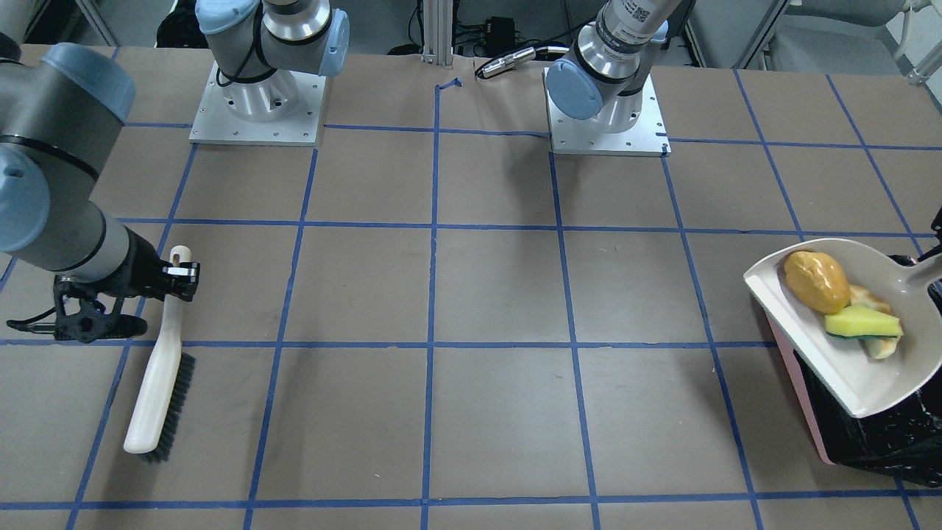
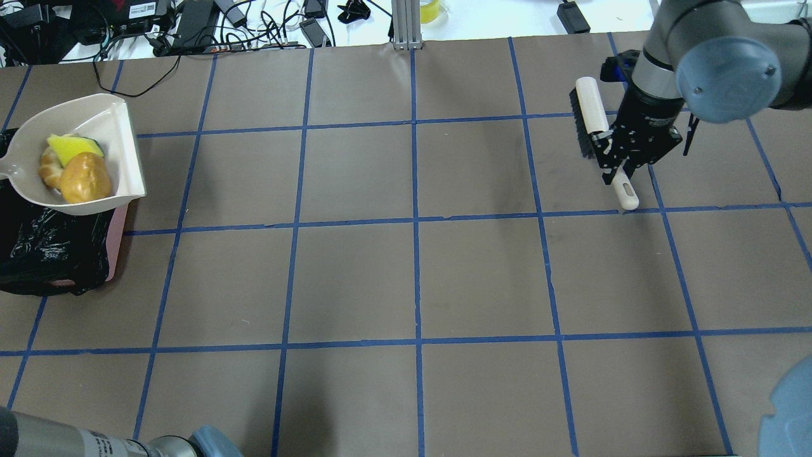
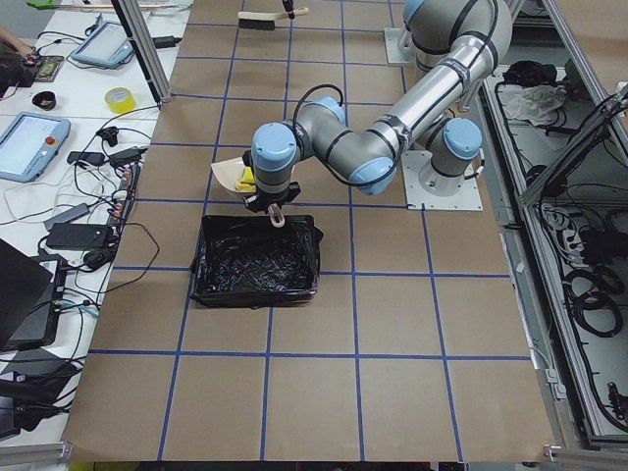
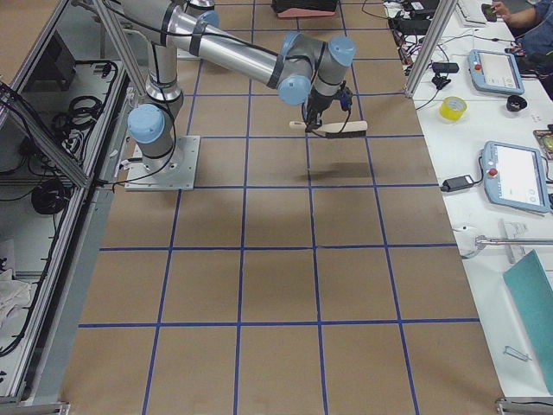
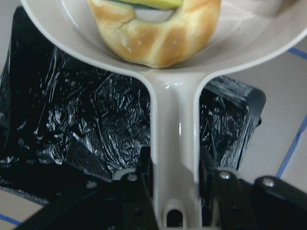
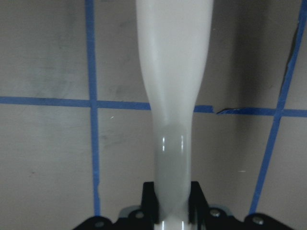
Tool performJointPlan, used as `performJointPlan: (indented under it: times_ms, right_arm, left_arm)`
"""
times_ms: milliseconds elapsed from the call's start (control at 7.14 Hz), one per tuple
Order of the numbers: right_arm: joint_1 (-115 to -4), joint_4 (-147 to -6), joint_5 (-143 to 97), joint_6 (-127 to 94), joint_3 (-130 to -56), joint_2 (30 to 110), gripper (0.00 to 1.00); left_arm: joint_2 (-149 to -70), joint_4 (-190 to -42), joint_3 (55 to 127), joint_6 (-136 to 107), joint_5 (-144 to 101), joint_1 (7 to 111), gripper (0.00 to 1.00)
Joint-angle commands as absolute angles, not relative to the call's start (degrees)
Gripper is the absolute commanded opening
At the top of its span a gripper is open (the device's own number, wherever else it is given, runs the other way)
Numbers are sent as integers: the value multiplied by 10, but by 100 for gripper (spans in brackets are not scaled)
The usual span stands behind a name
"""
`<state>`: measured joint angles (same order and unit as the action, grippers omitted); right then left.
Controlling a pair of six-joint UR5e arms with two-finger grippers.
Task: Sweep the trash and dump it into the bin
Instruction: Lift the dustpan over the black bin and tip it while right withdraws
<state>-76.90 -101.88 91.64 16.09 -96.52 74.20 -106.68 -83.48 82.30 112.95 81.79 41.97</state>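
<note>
My left gripper is shut on the handle of the cream-white dustpan and holds it over the pink bin with its black bag. Three trash pieces lie in the pan: the orange-yellow potato-like lump, the croissant-like piece and the yellow-green wedge. They also show in the overhead view, the lump beside the wedge. My right gripper is shut on the handle of a white brush with dark bristles, far from the bin.
The brown table has a blue tape grid. The two arm bases stand at the robot's side. Cables and power bricks lie beyond the far table edge. The bin sits at the table's left end.
</note>
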Motion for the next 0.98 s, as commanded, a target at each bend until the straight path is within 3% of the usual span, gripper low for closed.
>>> performJointPlan:
  times_ms: [0,280,840]
  right_arm:
    - [-698,-1073,923,228,-996,717,0]
    - [-661,-1086,943,229,-995,680,0]
    - [-659,-1101,947,197,-991,672,0]
  left_arm:
    - [-1091,-833,792,1143,875,387,0]
    - [-1130,-831,739,1146,937,381,0]
    - [-1148,-735,722,1217,1032,404,0]
